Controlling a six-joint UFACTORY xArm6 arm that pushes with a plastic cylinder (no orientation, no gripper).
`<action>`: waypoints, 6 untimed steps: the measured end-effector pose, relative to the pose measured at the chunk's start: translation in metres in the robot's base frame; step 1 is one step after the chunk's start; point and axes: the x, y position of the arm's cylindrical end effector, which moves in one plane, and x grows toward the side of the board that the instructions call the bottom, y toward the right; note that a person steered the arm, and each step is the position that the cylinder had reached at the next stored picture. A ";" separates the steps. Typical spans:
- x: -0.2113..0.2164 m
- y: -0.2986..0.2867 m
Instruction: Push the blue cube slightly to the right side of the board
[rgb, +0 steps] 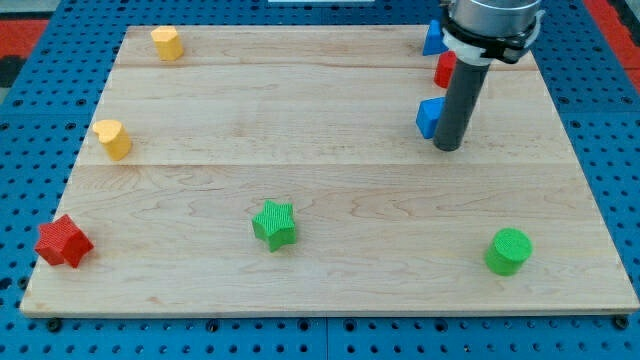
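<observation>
The blue cube (429, 117) sits in the upper right part of the wooden board (330, 200), partly hidden behind my rod. My tip (447, 147) rests on the board just right of and slightly below the cube, touching or nearly touching it. A second blue block (433, 38), shape unclear, lies at the board's top edge above it. A red block (445, 70) lies between the two blue ones, partly hidden by the rod.
A yellow block (166, 43) is at the top left and another yellow block (113, 139) at the left edge. A red star (63, 242) is at the bottom left. A green star (275, 224) and a green cylinder (509, 251) lie near the bottom.
</observation>
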 end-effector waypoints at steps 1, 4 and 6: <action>-0.004 -0.024; -0.009 -0.042; -0.041 -0.031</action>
